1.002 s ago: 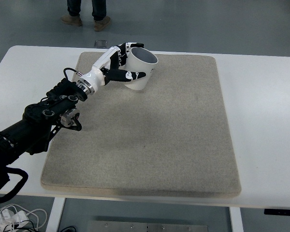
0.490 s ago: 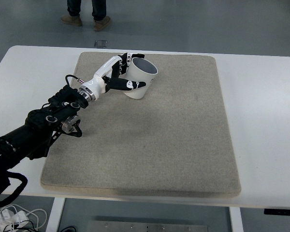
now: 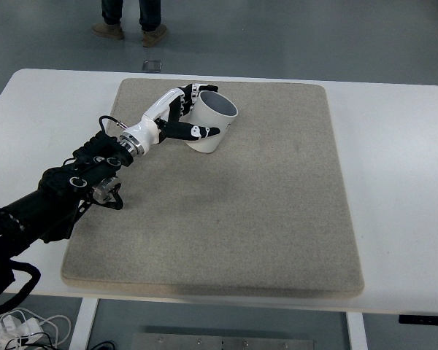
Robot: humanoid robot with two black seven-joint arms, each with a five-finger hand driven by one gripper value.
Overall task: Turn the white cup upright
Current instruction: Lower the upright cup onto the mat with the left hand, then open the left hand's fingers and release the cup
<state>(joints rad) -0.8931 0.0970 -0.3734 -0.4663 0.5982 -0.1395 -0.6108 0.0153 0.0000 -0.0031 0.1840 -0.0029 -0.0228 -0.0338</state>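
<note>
A white cup (image 3: 213, 120) with a grey inside stands on the beige mat (image 3: 263, 189) near its far left corner, opening up and leaning slightly right. My left hand (image 3: 184, 114) is wrapped around the cup's left side, thumb (image 3: 197, 132) across the front and fingers (image 3: 193, 91) behind the rim. The black left arm (image 3: 66, 186) comes in from the lower left.
The mat lies on a white table (image 3: 401, 160). A person's legs and shoes (image 3: 131, 25) stand on the floor beyond the far edge, near a small floor plate (image 3: 152, 65). Cables (image 3: 22, 324) lie under the table at lower left.
The hand and cup have lowered and shifted slightly toward me and left; the cup now rests on the mat with the hand still around it.
</note>
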